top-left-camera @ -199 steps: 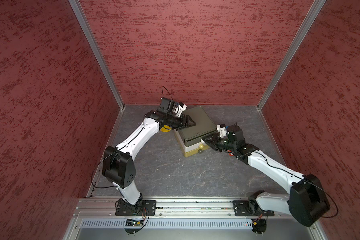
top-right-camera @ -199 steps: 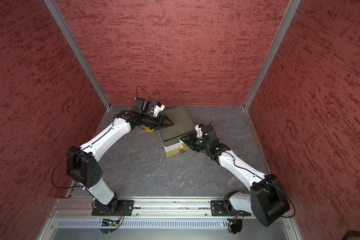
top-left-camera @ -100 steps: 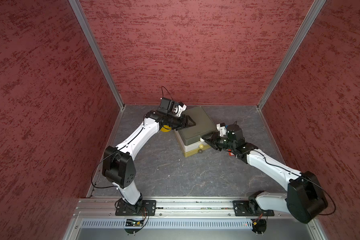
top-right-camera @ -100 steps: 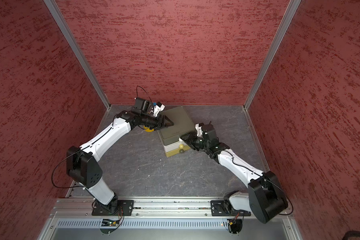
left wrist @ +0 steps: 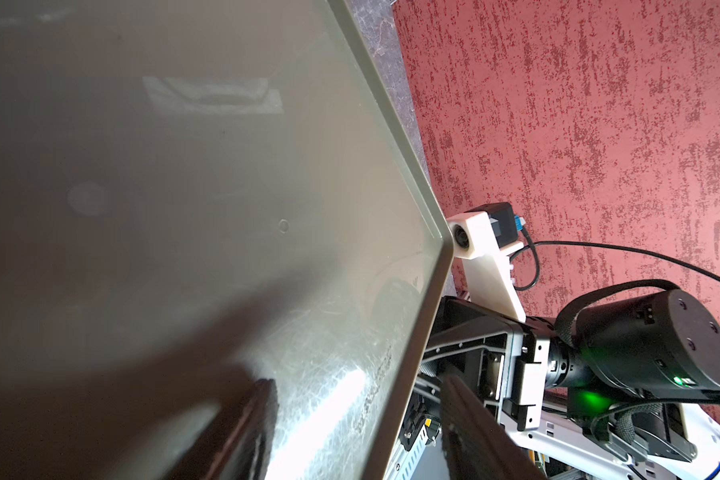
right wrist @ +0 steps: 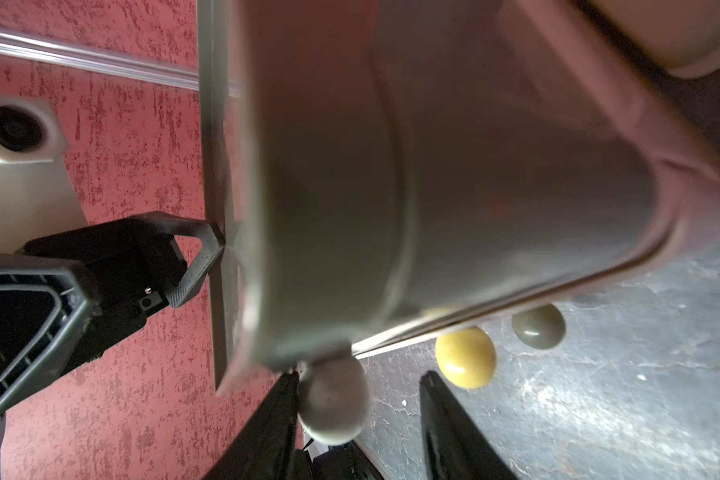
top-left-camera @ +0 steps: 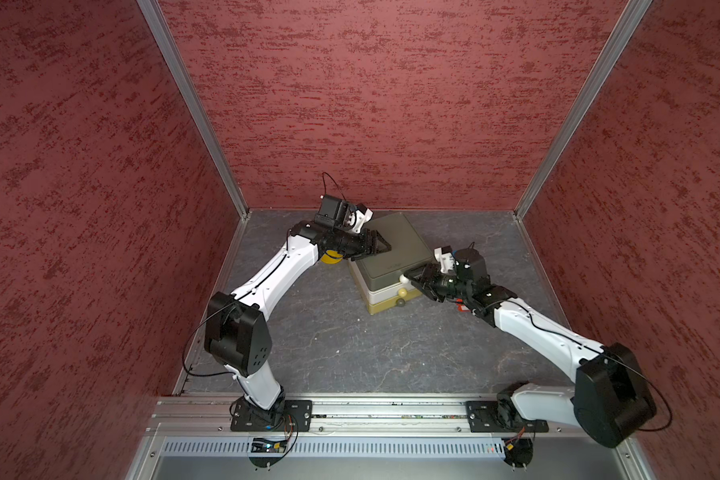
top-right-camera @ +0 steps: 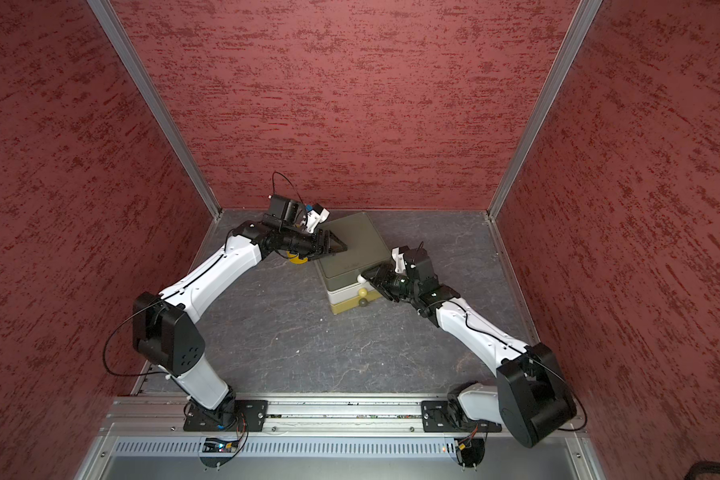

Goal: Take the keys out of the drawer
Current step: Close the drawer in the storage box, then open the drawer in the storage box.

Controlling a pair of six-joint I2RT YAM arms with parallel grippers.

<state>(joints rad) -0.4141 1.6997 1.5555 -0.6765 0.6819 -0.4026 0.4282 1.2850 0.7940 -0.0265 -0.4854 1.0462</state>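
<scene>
No keys out: olive-topped plastic drawer chest (top-left-camera: pixel 395 245), mid-frame, sits shut; right fingers (right wrist: pixel 267 424) loosely straddle its pale round knob (right wrist: pixel 333 401); left fingers (left wrist: pixel 244 426) half-open, empty.

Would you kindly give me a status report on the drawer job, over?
Left tool open, resting on chest top. Right tool open around top knob. Drawers look shut, keys unseen. Nothing blocking the knob.
</scene>
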